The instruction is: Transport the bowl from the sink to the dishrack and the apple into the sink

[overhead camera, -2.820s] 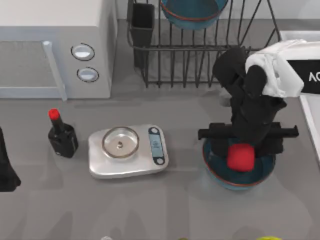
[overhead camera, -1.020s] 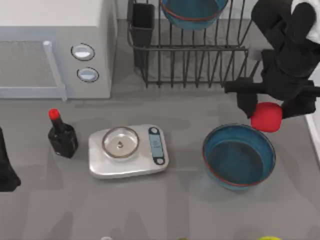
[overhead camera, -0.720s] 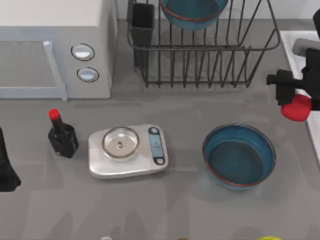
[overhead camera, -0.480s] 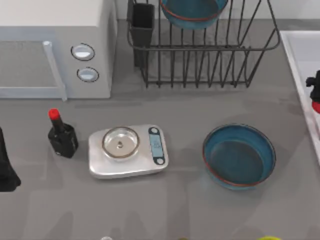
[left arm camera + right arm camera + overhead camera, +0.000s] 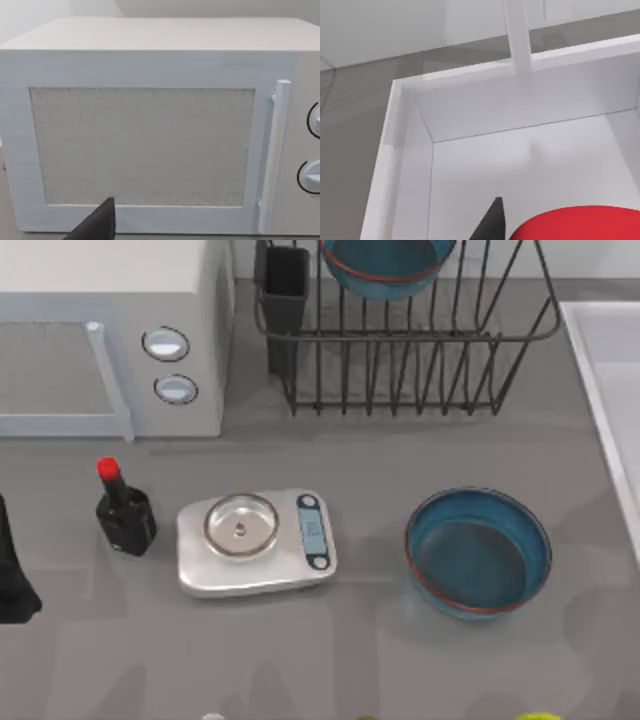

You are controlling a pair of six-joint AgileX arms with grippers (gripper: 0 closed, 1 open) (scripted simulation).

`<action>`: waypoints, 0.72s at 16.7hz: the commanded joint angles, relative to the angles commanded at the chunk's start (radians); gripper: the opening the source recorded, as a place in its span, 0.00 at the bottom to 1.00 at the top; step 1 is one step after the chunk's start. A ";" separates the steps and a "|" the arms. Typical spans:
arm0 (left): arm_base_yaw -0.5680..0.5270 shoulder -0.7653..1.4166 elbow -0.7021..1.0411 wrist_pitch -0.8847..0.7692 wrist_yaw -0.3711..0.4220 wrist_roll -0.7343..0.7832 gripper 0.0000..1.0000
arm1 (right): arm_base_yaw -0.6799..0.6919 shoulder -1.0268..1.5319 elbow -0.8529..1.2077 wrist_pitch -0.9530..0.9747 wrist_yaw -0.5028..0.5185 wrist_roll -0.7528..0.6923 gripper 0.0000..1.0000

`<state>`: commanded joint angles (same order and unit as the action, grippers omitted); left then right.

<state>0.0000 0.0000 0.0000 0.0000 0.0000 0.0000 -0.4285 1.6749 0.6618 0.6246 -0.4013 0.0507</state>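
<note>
Looking from the right wrist, you meet first the apple [image 5: 580, 225], very close to the camera, with a dark tip of the right gripper [image 5: 492, 222] just beside it; whether it is gripped, you cannot tell. Behind it lies the floor of the white sink [image 5: 485, 165]. In the top view the bowl [image 5: 478, 552] stands at the lower right on the grey table [image 5: 380, 460], well apart from the scale [image 5: 257, 542]. The left gripper [image 5: 97, 225] is parked before the microwave [image 5: 150, 150], its state also not to be told. Farther, at the upper middle, the dishrack [image 5: 400, 340] holds a second bowl [image 5: 385, 262].
</note>
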 joint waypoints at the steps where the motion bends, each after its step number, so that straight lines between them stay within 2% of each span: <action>1: 0.000 0.000 0.000 0.000 0.000 0.000 1.00 | -0.025 -0.035 -0.023 0.072 -0.022 -0.009 0.00; 5: 0.000 0.000 0.000 0.000 0.000 0.000 1.00 | -0.088 -0.155 -0.065 0.254 -0.087 -0.030 0.00; 12: 0.000 0.000 0.000 0.000 0.000 0.000 1.00 | -0.093 -0.179 -0.062 0.279 -0.099 -0.030 0.00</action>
<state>0.0000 0.0000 0.0000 0.0000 0.0000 0.0000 -0.5217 1.4962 0.5995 0.9038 -0.5001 0.0205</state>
